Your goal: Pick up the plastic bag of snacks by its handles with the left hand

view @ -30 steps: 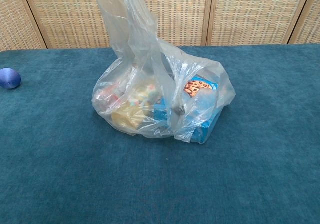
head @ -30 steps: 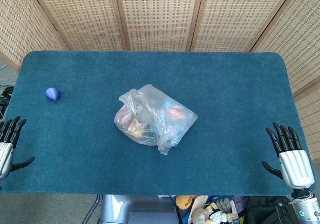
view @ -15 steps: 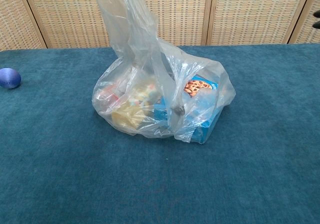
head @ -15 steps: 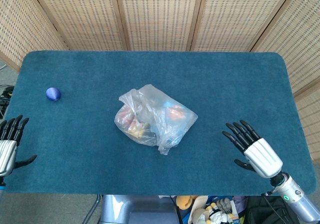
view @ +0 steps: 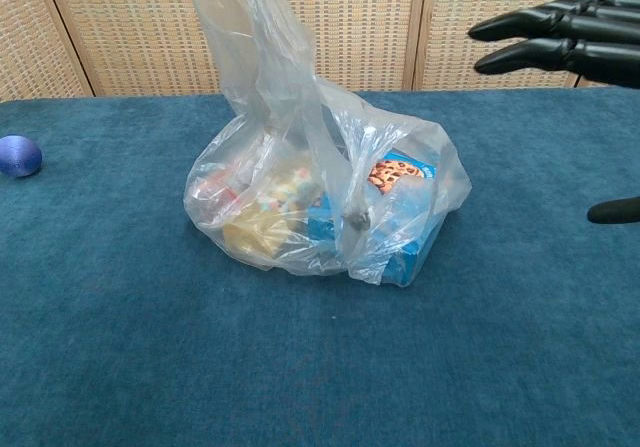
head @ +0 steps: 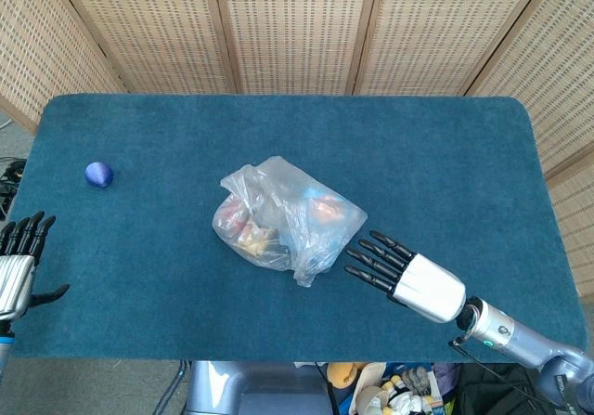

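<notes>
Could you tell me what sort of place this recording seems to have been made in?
Probably an indoor robot test setup, not a home: a table covered in blue carpet-like cloth, woven folding screens behind it, and only a plastic bag of snacks and a small blue ball laid out.

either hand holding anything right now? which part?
Nothing held. The right hand is open beside the bag, not touching it. The left hand is open at the table edge.
</notes>
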Controlling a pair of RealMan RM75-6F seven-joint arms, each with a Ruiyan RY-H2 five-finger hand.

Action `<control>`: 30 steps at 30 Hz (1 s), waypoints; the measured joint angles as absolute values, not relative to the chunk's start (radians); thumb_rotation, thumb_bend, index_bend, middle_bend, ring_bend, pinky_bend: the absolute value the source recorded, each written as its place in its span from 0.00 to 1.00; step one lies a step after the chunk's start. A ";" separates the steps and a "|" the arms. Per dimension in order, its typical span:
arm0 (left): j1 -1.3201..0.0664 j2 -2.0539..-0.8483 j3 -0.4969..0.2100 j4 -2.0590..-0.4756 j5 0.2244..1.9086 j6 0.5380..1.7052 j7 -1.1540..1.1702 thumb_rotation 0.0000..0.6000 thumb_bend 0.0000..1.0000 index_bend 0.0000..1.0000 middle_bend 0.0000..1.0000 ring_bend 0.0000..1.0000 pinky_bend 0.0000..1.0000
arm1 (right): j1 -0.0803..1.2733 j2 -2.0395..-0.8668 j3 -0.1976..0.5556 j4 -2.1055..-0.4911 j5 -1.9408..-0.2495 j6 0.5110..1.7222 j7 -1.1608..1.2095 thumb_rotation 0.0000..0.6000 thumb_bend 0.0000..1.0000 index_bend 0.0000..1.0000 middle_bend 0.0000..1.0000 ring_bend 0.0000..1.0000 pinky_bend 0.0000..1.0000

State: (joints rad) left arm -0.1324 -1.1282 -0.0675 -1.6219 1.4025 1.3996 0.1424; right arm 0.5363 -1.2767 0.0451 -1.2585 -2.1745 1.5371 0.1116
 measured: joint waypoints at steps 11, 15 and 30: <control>-0.138 -1.120 -0.074 -1.620 1.387 1.388 0.122 1.00 0.13 0.00 0.00 0.00 0.00 | 0.651 -1.352 0.062 -1.283 -2.143 1.353 -0.022 1.00 0.00 0.00 0.00 0.00 0.08; -0.139 -1.117 -0.075 -1.619 1.382 1.386 0.114 1.00 0.13 0.00 0.00 0.00 0.00 | 0.674 -1.385 0.074 -1.296 -2.125 1.320 -0.082 1.00 0.00 0.00 0.00 0.00 0.08; -0.146 -1.119 -0.074 -1.614 1.373 1.373 0.112 1.00 0.13 0.00 0.00 0.00 0.00 | 0.744 -1.498 0.112 -1.292 -2.056 1.263 -0.241 1.00 0.00 0.00 0.00 0.00 0.08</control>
State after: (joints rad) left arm -0.1456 -1.1188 -0.0735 -1.6136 1.3732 1.3727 0.1119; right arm 0.7438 -1.4984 0.1119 -1.2915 -2.0558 1.2629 -0.2405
